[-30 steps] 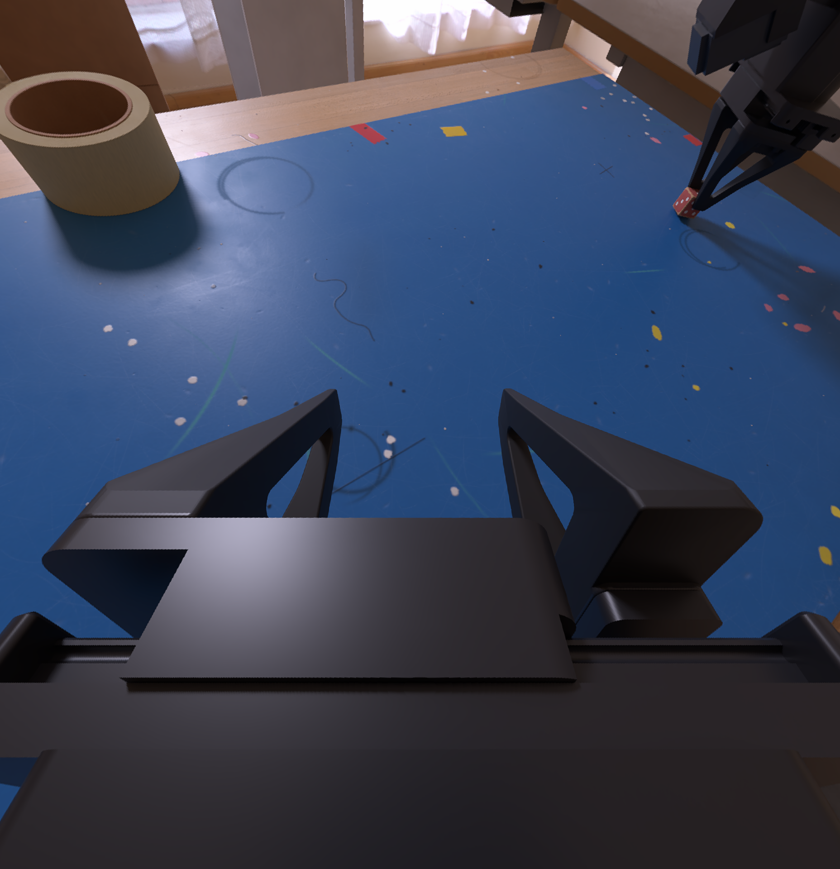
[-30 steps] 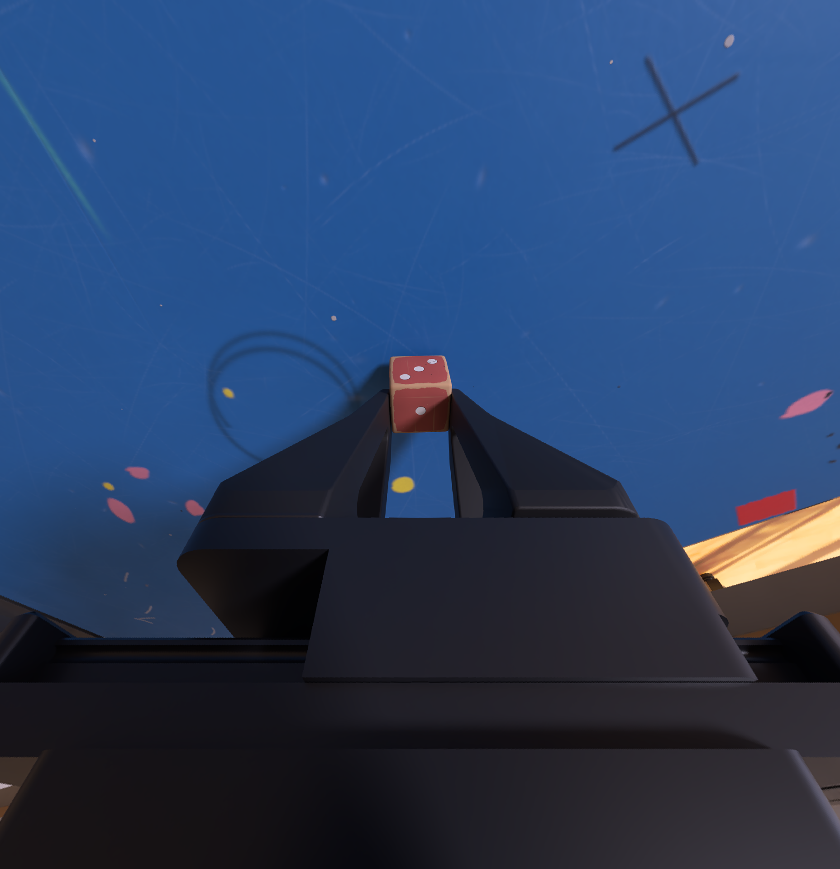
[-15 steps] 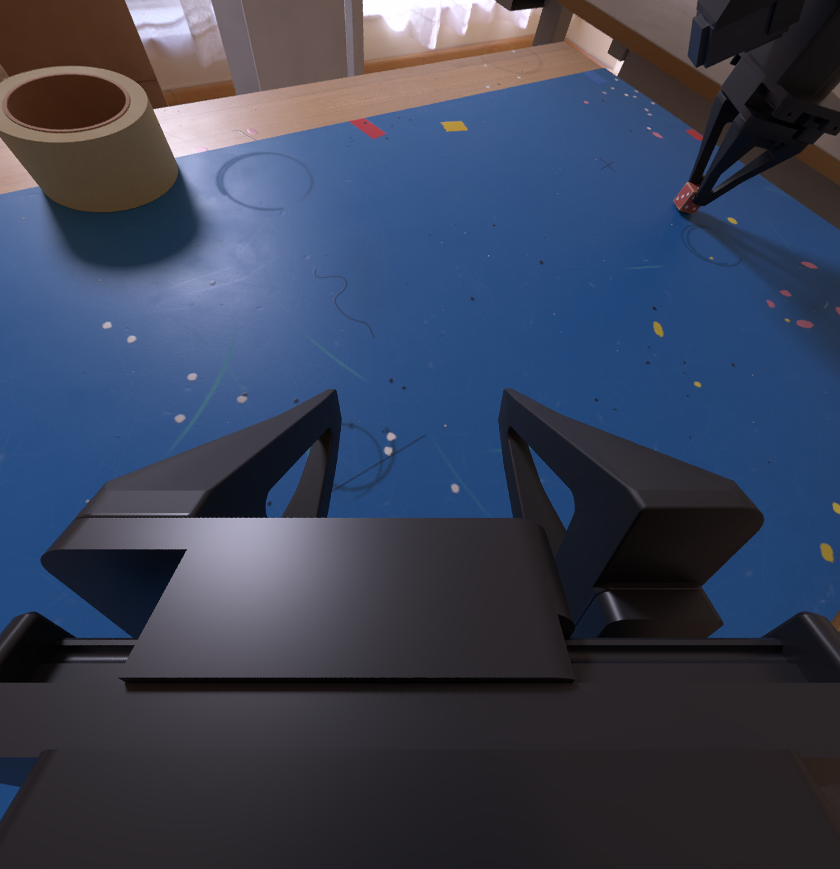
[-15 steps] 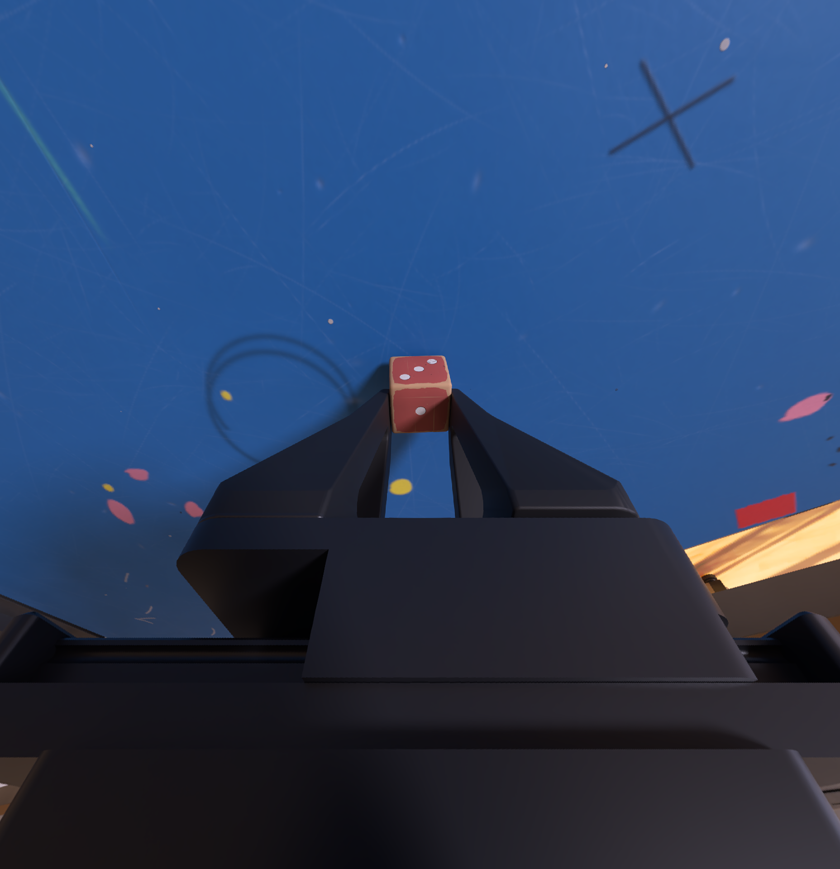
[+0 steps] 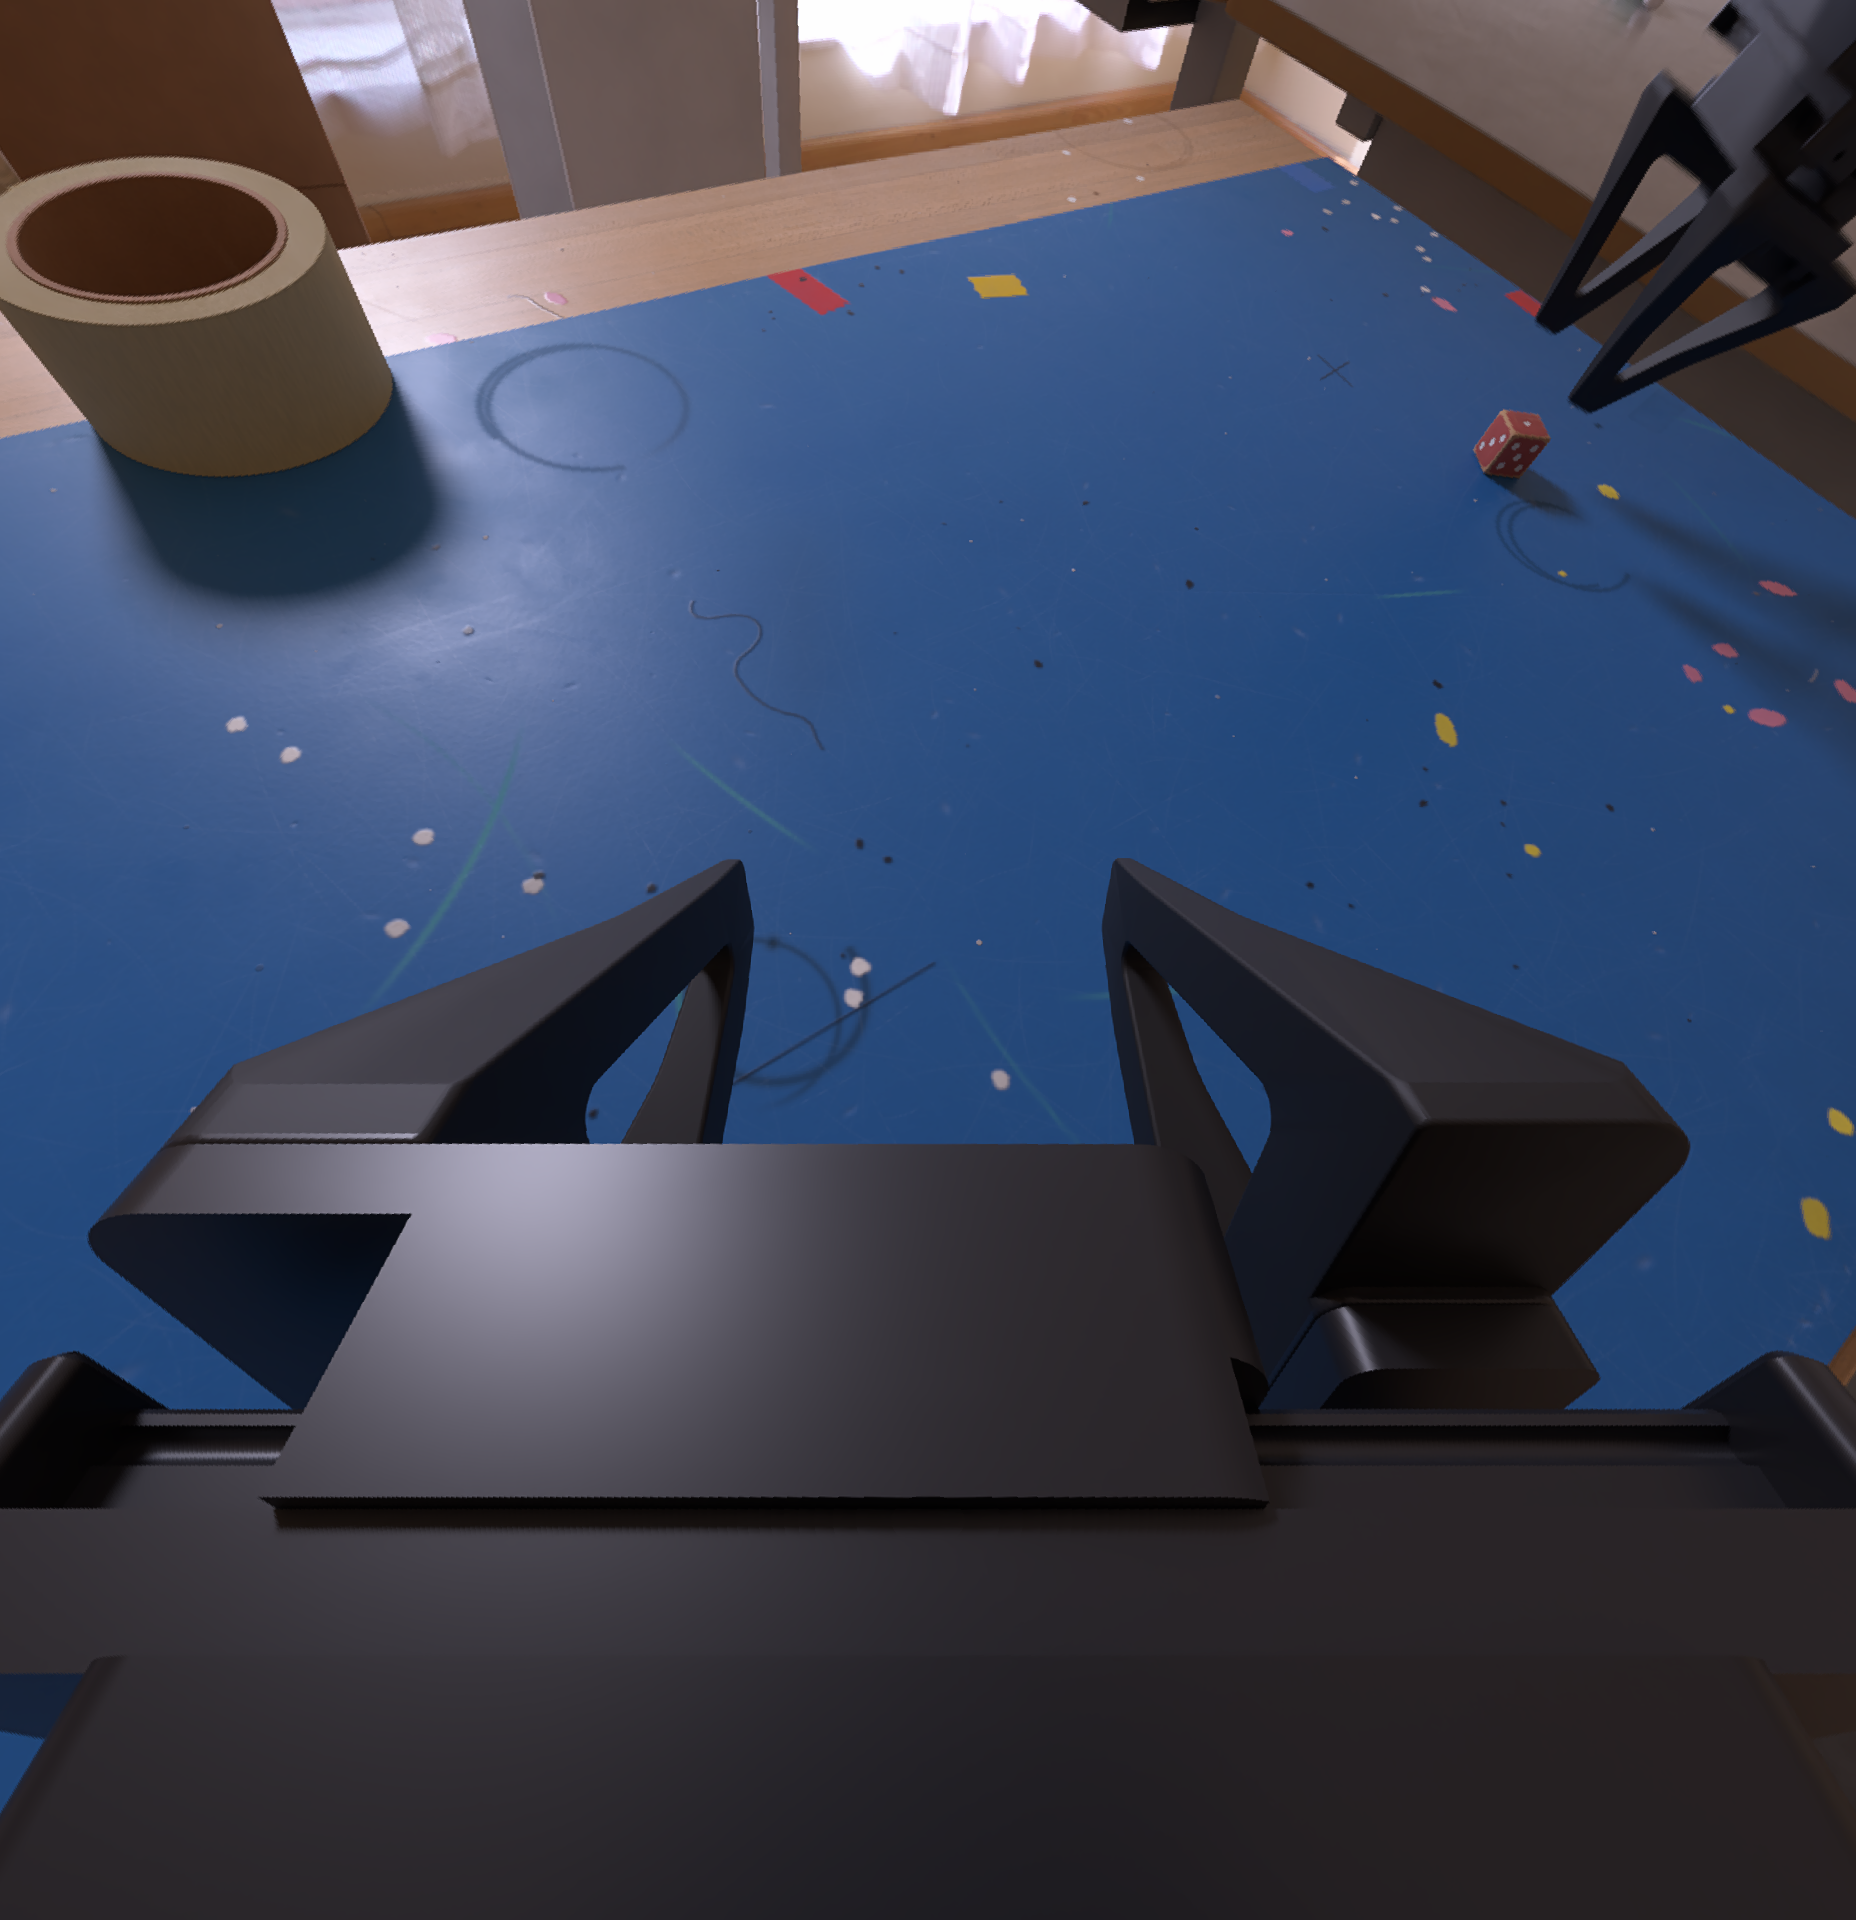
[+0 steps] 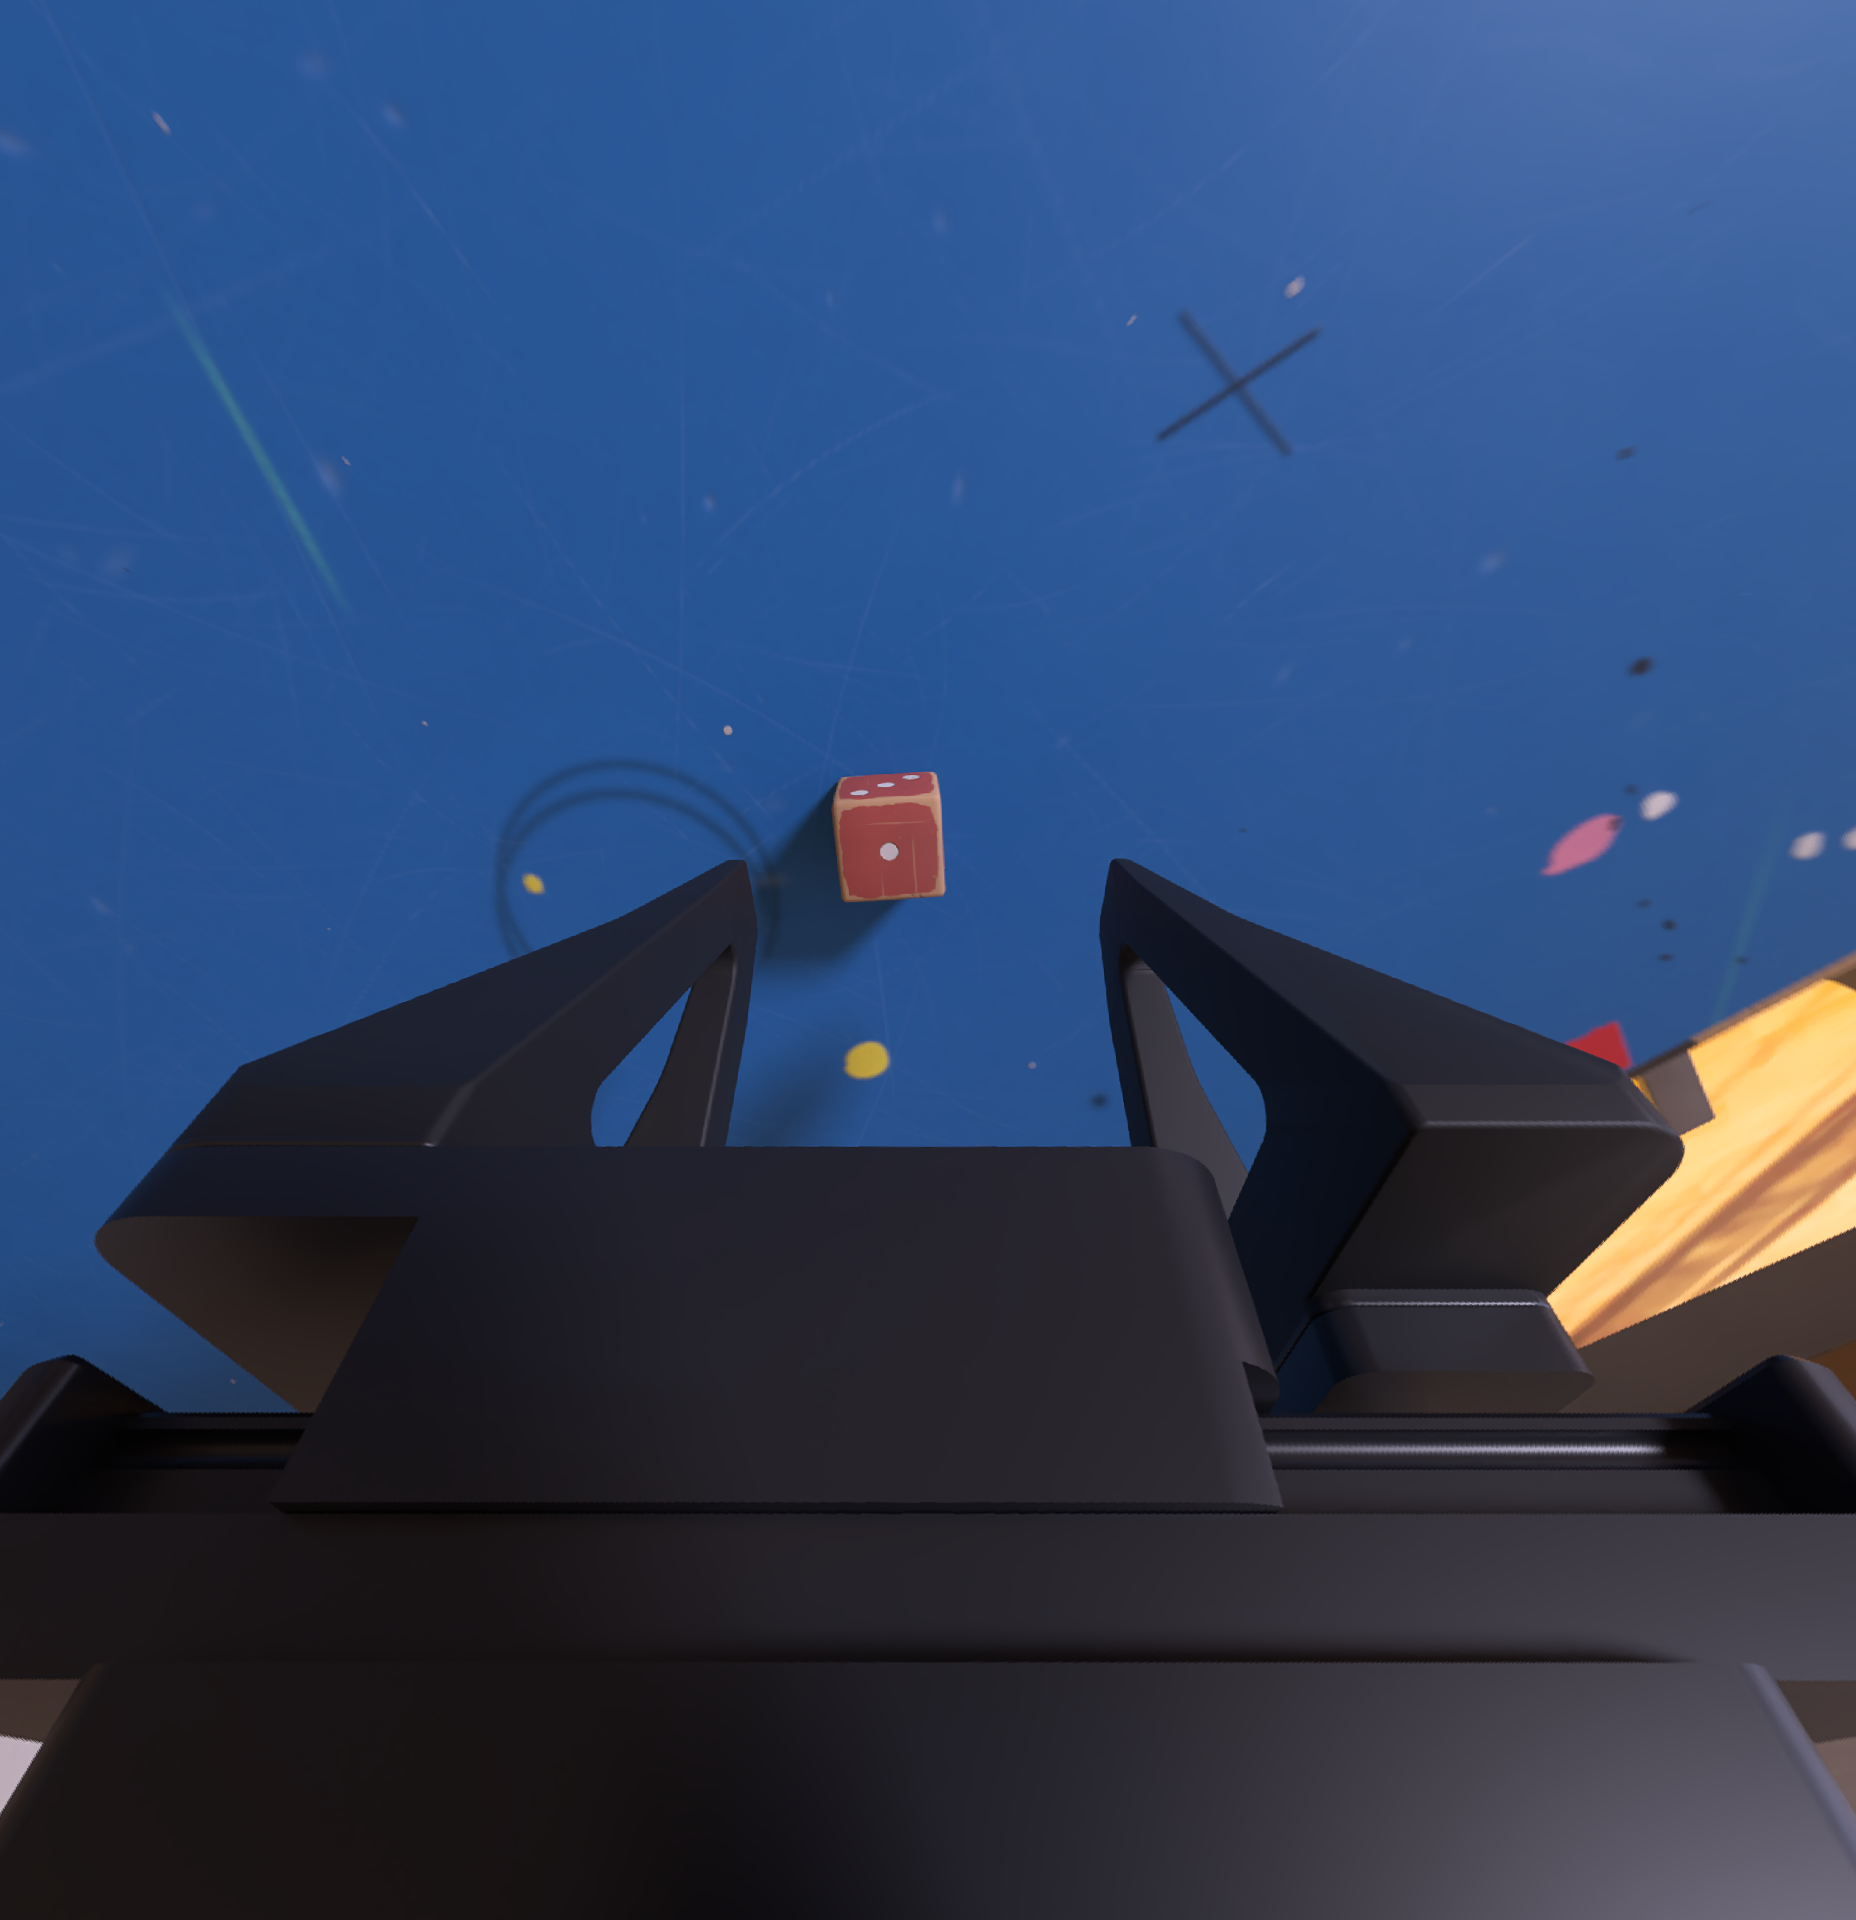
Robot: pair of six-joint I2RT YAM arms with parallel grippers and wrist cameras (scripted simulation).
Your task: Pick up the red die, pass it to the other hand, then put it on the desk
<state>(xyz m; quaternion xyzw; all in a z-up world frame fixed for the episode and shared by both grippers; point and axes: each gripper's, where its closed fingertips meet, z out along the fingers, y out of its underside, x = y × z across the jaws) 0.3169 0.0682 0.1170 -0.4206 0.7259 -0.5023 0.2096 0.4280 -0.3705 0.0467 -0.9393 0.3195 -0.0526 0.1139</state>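
A small red die [image 6: 889, 837] with white pips and worn tan edges sits on the blue desk [image 6: 591, 416]. The right gripper [image 6: 926, 883] is spread apart just short of it, empty. The left gripper [image 5: 926, 883] is also spread apart.

My left wrist camera looked across the blue counter [image 5: 903, 582] from afar; my right looked steeply down, close. Both caught the red die [image 5: 1511, 444] [image 6: 889, 836].

Bright window [image 5: 965, 52] with white curtains behind wooden desk edge [image 5: 695, 234]; blue paint-flecked mat [image 5: 903, 623].
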